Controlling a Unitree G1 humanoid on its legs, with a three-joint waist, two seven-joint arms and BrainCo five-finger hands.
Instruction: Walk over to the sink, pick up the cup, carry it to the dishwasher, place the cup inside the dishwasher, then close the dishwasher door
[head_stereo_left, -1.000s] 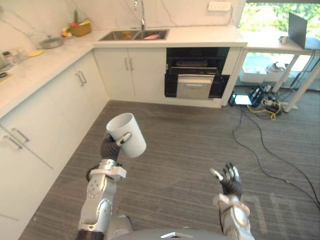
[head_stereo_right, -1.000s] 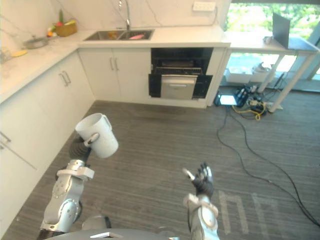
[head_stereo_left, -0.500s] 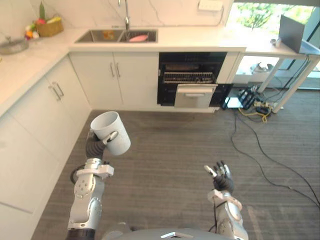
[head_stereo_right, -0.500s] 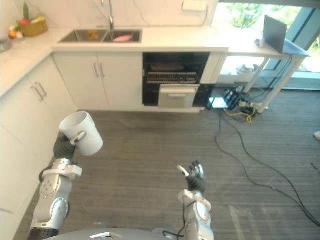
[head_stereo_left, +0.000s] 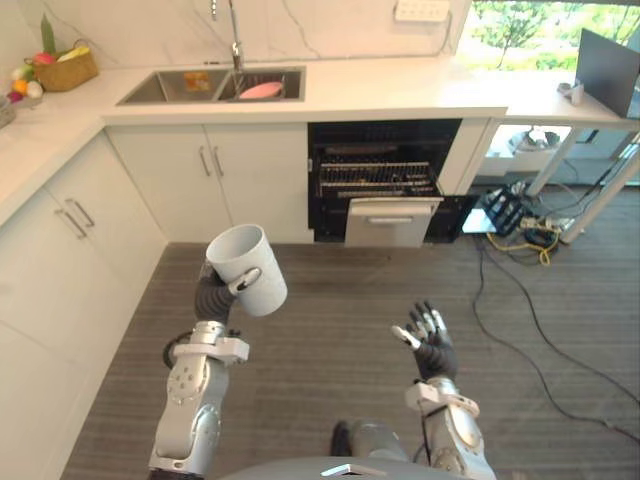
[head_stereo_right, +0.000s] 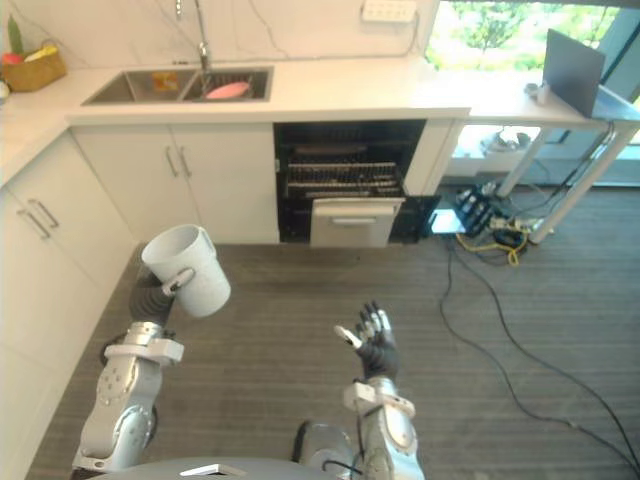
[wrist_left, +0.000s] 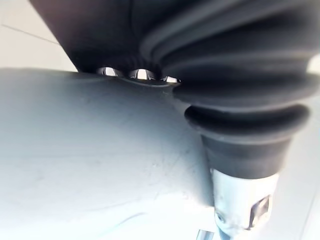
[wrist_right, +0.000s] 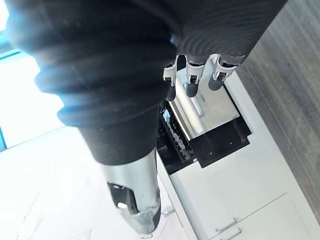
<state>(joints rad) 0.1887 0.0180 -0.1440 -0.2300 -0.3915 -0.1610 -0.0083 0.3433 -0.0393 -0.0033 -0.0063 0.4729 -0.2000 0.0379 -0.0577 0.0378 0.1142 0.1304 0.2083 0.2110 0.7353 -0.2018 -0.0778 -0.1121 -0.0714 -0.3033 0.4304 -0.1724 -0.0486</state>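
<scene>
sink left of dishwasher (apparently open), cup before both

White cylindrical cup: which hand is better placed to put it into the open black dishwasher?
Left. The left hand is curled round the white cylindrical cup, with the open black dishwasher straight ahead. The right hand is open and empty.

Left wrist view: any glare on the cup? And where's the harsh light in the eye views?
Left wrist view: the cup is broadly bright, with no sharp hotspot. Left eye view: daylight through the window at top right is brightest; the open dishwasher is dark inside.
</scene>
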